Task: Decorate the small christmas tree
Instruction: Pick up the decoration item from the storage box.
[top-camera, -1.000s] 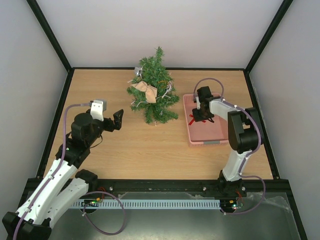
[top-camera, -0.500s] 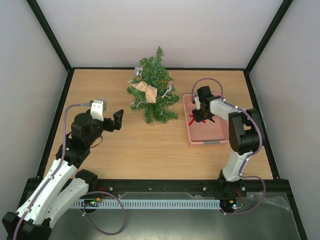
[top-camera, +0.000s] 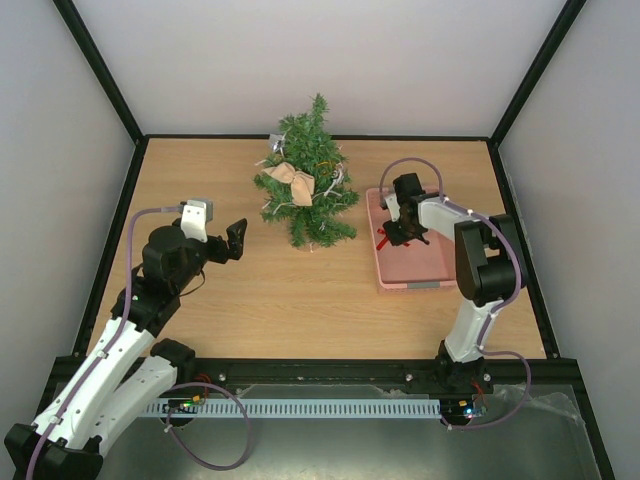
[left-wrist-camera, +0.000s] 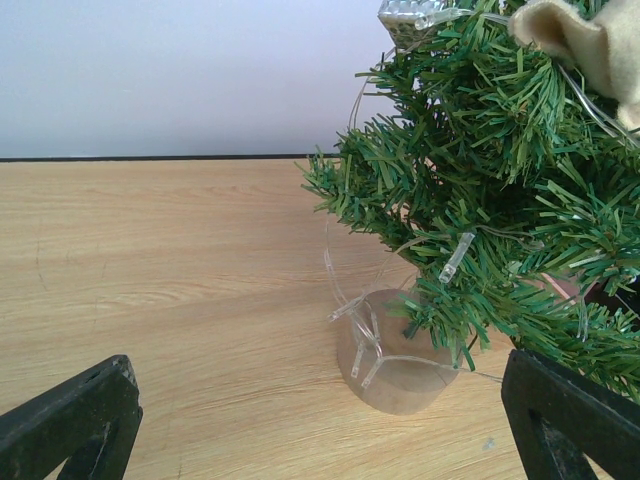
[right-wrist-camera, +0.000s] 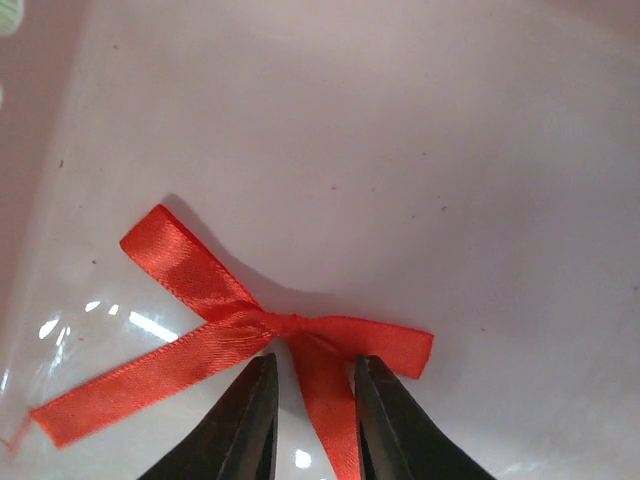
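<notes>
Right gripper (right-wrist-camera: 315, 368) reaches down into the pink basket (top-camera: 440, 268), its fingers narrowly parted on either side of one tail of a red bow (right-wrist-camera: 250, 325) that lies flat on the basket floor, not pinched. Left gripper (top-camera: 236, 240) hangs spread wide and empty above the bench (top-camera: 300, 300), facing the tree (top-camera: 310, 190) from near its left side without touching it. The tree stands upright on a pale round base (left-wrist-camera: 395, 385) toward the back of the bench, just left of the basket, and carries a tan bow (top-camera: 292, 178) and clear string lights (left-wrist-camera: 455, 258).
</notes>
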